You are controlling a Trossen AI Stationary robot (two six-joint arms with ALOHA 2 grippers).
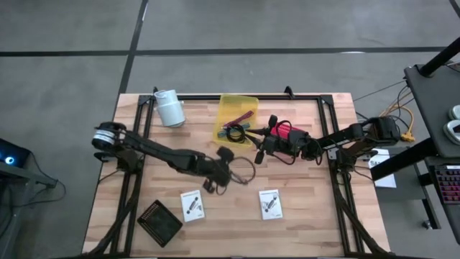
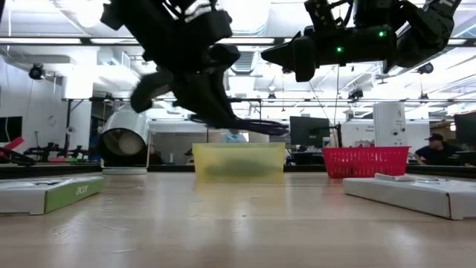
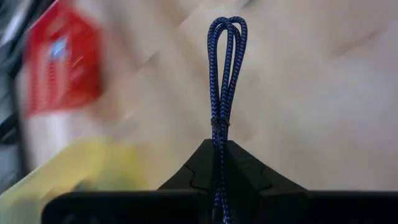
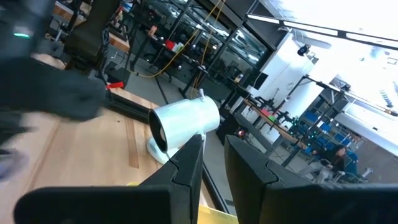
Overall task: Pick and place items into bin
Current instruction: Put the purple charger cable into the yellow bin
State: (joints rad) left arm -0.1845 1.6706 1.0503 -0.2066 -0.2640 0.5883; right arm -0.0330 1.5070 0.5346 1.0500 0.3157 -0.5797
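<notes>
My left fingers (image 3: 219, 163) clamped on coiled cable (image 3: 225, 68), held above surface centre, near yellow bin (image 1: 236, 117). Right fingers (image 4: 211, 163) slightly apart, empty, beside red basket (image 1: 289, 133). Carry cable over bin w/o snagging, then release.

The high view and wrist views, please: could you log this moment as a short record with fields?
left hand: shut on blue braided cable, above mid-table
right hand: nearly shut, holding nothing, near red basket
yellow bin: far side, some items already inside
white cards: two, near side of the table
white cup: on its side, far left
</notes>
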